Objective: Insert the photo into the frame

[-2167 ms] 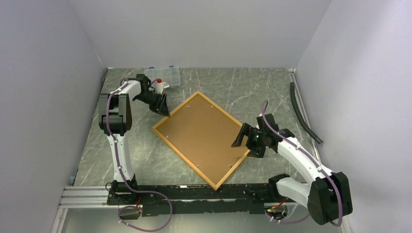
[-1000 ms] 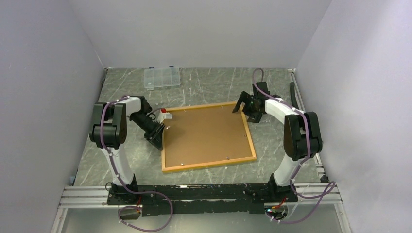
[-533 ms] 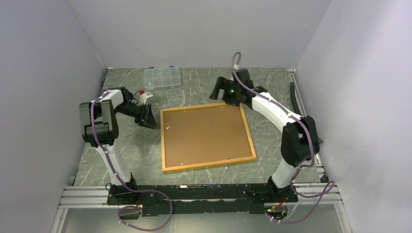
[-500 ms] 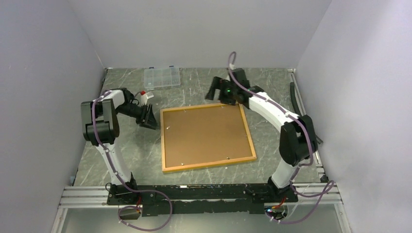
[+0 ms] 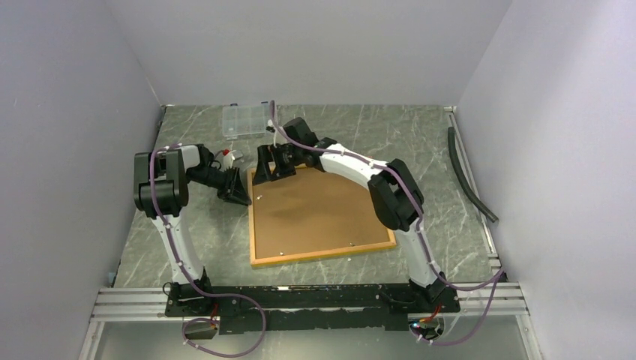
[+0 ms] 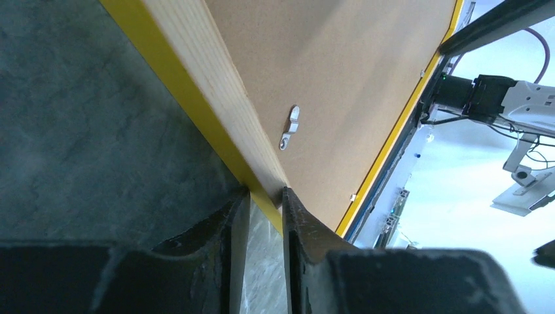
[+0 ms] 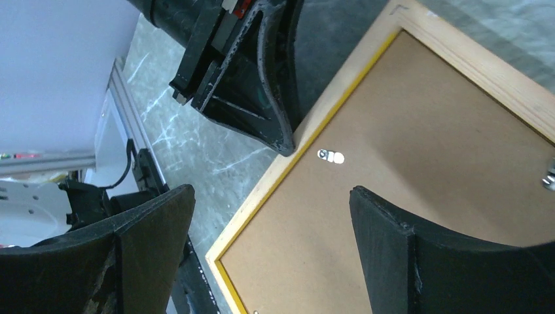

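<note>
As right hand (image 7: 271,193) gapes, barely-parted left hand (image 6: 265,196) touches frame (image 6: 209,78).

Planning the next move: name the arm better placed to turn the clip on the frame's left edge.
Probably right: the right gripper hovers open above the clip, while the left gripper sits low against the frame edge.

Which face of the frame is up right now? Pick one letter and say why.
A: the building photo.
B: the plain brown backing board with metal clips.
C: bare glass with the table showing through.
B: the frame lies on the table with its brown backing board facing up, and a metal clip shows on that board in the left wrist view.
</note>
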